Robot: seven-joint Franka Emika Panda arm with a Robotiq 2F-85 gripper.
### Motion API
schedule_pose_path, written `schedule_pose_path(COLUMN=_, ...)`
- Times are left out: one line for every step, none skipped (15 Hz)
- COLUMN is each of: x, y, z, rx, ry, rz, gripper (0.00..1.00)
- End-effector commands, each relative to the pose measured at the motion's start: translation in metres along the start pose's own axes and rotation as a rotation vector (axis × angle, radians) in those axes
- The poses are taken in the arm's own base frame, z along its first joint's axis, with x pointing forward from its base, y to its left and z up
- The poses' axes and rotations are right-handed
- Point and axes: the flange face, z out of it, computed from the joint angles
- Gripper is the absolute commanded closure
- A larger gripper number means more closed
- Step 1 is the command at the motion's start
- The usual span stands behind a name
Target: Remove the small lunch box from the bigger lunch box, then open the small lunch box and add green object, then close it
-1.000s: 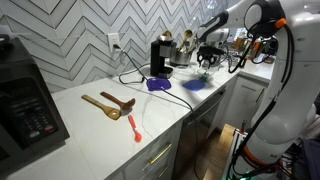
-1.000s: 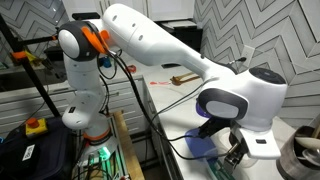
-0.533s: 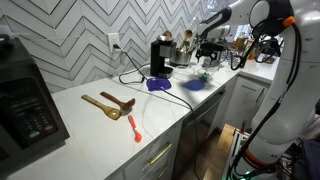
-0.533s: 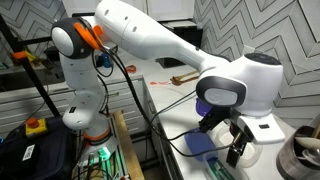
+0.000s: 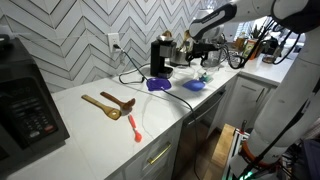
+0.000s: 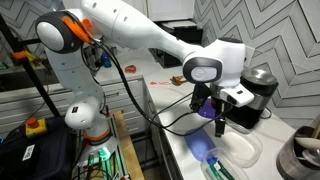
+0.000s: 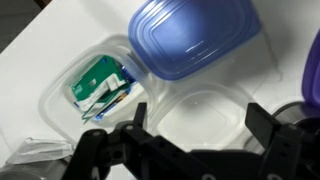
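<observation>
End effector point(image 7: 197, 112) released, holding nothing; two clear tubs point(image 7: 55, 100) point(image 7: 205, 100), one green object point(image 7: 95, 80), one blue lid point(image 7: 195, 38).

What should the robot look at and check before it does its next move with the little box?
1. Hand open and empty: ok, its jaws stand wide apart.
2. Green object inside the small lunch box: ok.
3. Small lunch box closed: not ok, the blue lid is off and only overlaps one edge.
4. Hand lined up over the lid: not ok, in the wrist view the lid sits off to one side of it.
5. Bigger lunch box out of the way: not ok, it sits right beside the small one, under the hand.
6. Green object low enough for the lid to shut: cannot tell.
</observation>
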Motion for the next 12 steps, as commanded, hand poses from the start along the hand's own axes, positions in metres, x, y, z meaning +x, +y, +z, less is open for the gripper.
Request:
schedule_pose_path(x=-0.046, y=-0.023, z=0.014, rx=0.016, ry=-0.038, rz=-0.200, gripper=0.00)
schedule_pose_path(x=-0.054, y=-0.030, z=0.023, rx=0.022, ry=-0.056, rz=-0.254, gripper=0.00)
schedule_pose_path(x=-0.061, y=-0.036, z=0.033, rx=0.023, ry=-0.079, rz=-0.306, gripper=0.00)
schedule_pose_path(x=-0.067, y=-0.041, z=0.043, rx=0.020, ry=-0.103, rz=-0.360, gripper=0.00)
schedule_pose_path(x=-0.072, y=-0.045, z=0.054, rx=0.012, ry=-0.122, rz=-0.414, gripper=0.00)
schedule_pose_path(x=-0.076, y=-0.049, z=0.063, rx=-0.003, ry=-0.136, rz=-0.469, gripper=0.00)
schedule_pose_path(x=-0.080, y=-0.052, z=0.070, rx=-0.006, ry=-0.143, rz=-0.523, gripper=0.00)
schedule_pose_path(x=-0.082, y=-0.056, z=0.075, rx=-0.023, ry=-0.143, rz=-0.577, gripper=0.00)
schedule_pose_path(x=-0.084, y=-0.059, z=0.079, rx=-0.032, ry=-0.131, rz=-0.630, gripper=0.00)
schedule_pose_path(x=-0.085, y=-0.062, z=0.082, rx=-0.041, ry=-0.124, rz=-0.676, gripper=0.00)
schedule_pose_path(x=-0.085, y=-0.064, z=0.085, rx=-0.049, ry=-0.114, rz=-0.711, gripper=0.00)
schedule_pose_path(x=-0.086, y=-0.067, z=0.088, rx=-0.054, ry=-0.104, rz=-0.743, gripper=0.00)
